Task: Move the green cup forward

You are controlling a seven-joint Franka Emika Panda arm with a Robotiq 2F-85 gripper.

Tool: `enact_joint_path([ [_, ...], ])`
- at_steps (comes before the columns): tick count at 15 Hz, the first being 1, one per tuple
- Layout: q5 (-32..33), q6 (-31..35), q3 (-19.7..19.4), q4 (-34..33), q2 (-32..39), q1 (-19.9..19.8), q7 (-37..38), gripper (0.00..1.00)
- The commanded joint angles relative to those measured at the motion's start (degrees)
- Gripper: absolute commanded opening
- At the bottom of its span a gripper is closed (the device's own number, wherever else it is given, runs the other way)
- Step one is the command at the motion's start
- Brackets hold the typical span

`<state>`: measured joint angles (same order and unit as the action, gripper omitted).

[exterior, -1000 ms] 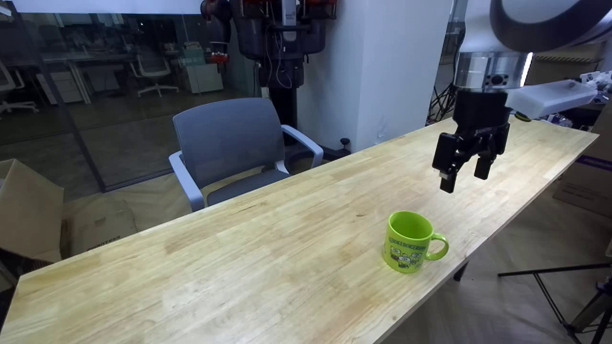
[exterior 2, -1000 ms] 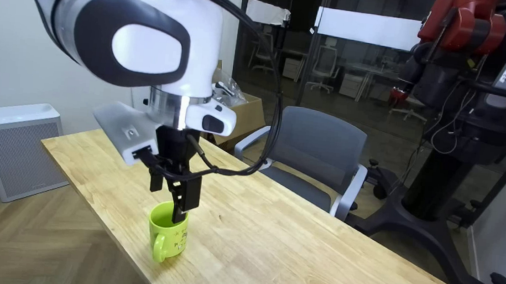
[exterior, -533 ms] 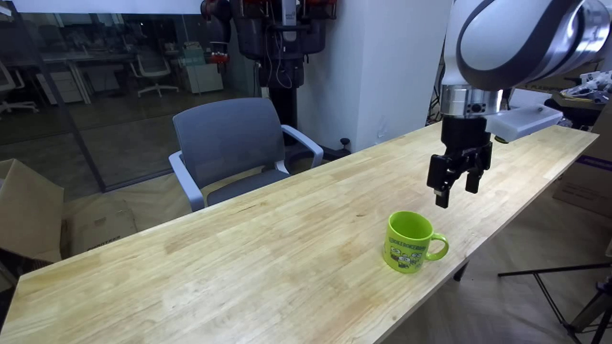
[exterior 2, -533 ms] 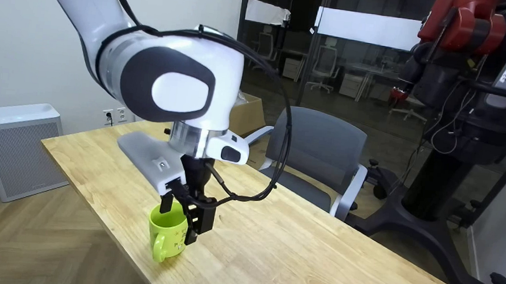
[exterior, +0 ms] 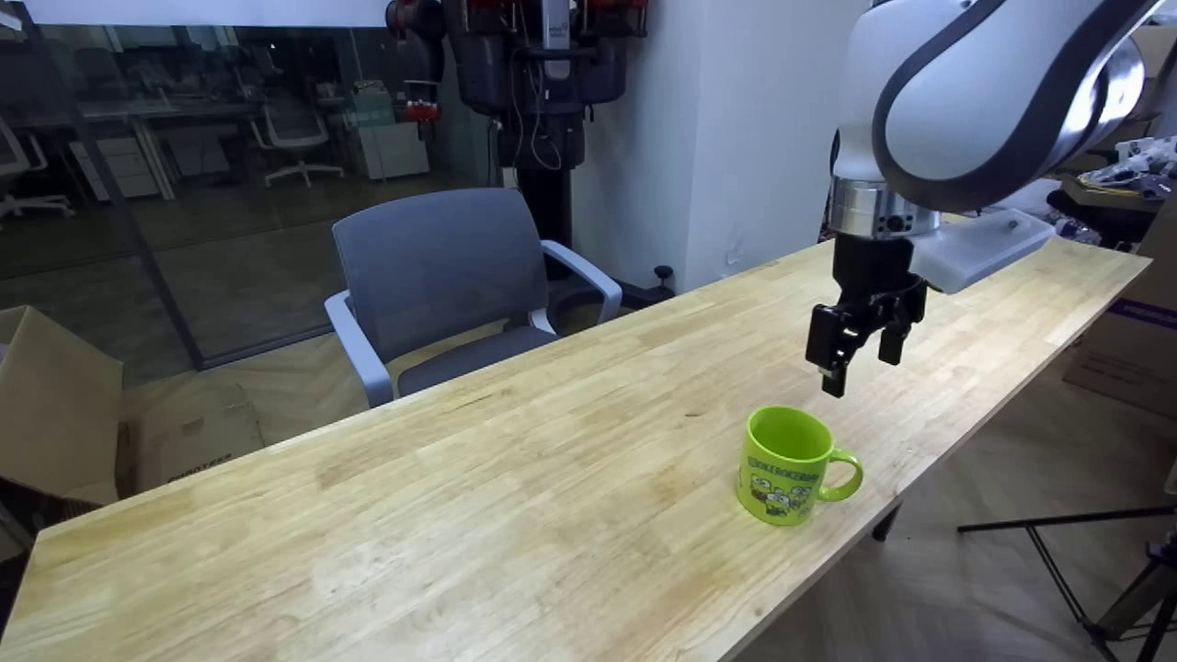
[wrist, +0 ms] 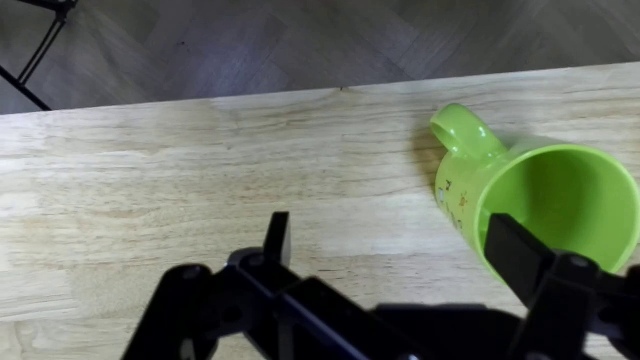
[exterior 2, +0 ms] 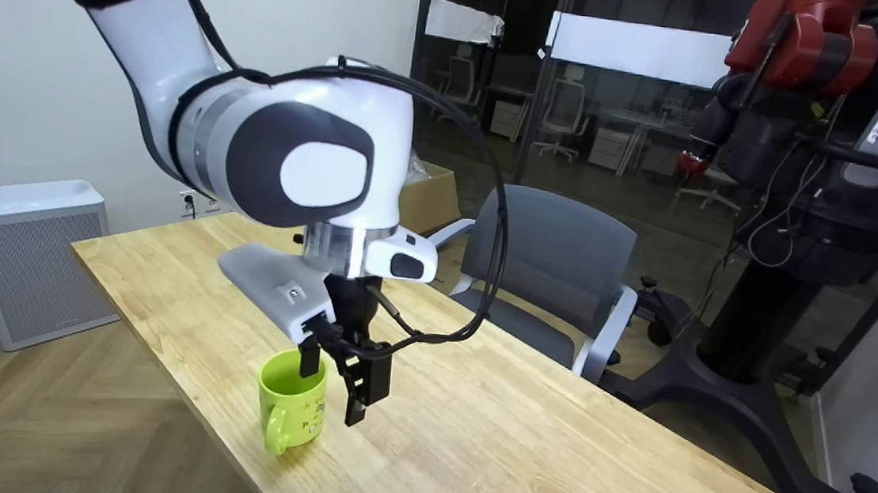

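One cup (exterior: 782, 483), one wooden table (exterior: 441, 533), two robots (exterior 2: 287, 162) (exterior 2: 817, 192)

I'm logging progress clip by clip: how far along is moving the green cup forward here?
Looks done: most of the reach, with the gripper near the green cup in both exterior views. In hand: probably lining up; the gripper hangs open and holds nothing. Left: likely gripping the cup, which stands upright on the table, then moving it forward and letting go.

The end effector (exterior: 862, 370) hangs, jaws apart, near the green cup (exterior: 778, 473).
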<state>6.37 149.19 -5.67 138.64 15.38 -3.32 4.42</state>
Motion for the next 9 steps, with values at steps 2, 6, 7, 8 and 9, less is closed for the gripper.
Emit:
enact_joint_path([
  [2,2.21,3.03,-1.10,-3.39,4.86,2.07,3.58,1.00],
  [6,0.63,4.60,0.25,-4.21,6.60,2.98,2.13,1.00],
  [7,0.31,4.65,0.55,-4.35,6.86,3.17,1.84,1.00],
  [8,0.14,4.80,0.77,-4.32,6.95,3.46,1.73,1.00],
  [9,0.08,4.82,0.90,-4.41,7.12,3.72,1.68,1.00],
])
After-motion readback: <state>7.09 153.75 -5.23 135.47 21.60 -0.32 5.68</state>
